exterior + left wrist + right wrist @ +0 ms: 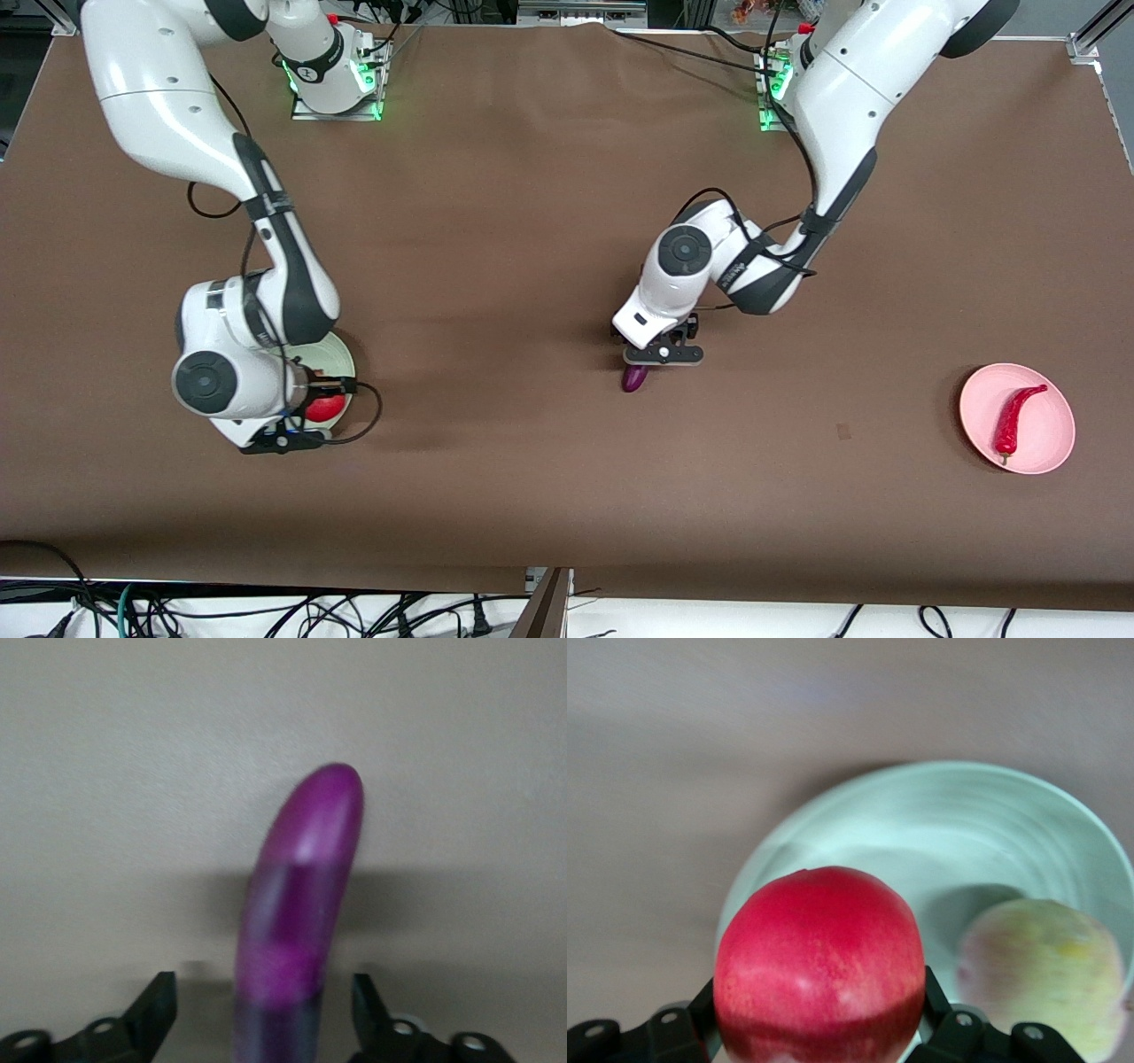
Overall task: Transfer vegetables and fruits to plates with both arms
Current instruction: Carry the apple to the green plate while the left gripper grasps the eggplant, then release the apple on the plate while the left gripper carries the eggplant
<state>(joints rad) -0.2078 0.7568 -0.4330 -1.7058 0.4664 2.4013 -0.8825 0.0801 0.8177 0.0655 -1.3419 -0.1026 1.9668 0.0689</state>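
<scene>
1. Below the high front camera, a wide brown table (pixel 532 221) was shown, with two white jointed robot arms reaching over it from their bases along the top edge.
2. The left gripper (pixel 663 356) was held low over the middle of the table, directly above a long, slim, glossy purple eggplant (pixel 634 378) lying on the table surface.
3. In the left wrist view, the left gripper's black fingers (pixel 155 1005) were seen spread on either side of the eggplant (pixel 297 904), with gaps visible, so no grip was judged to be made.
4. The right gripper (pixel 301 416) was positioned over a round, shallow, pale green plate (pixel 344 354) near the right arm's end of the table.
5. A round red pomegranate-like fruit (pixel 819 961) was seen pinched between the right gripper's fingers, just above the green plate (pixel 859 850).
6. A round yellow-pink peach-like fruit (pixel 1045 974) was seen resting in the same plate, beside the red fruit.
7. A round, shallow pink plate (pixel 1045 447) lay toward the left arm's end of the table, with a curved red chili pepper (pixel 1013 418) on it.
8. Risks were judged as follows: the glossy, tapered eggplant could be squeezed out or rolled aside if it were pinched off-centre, and the released red fruit could be knocked against the peach and rolled over the shallow rim.
</scene>
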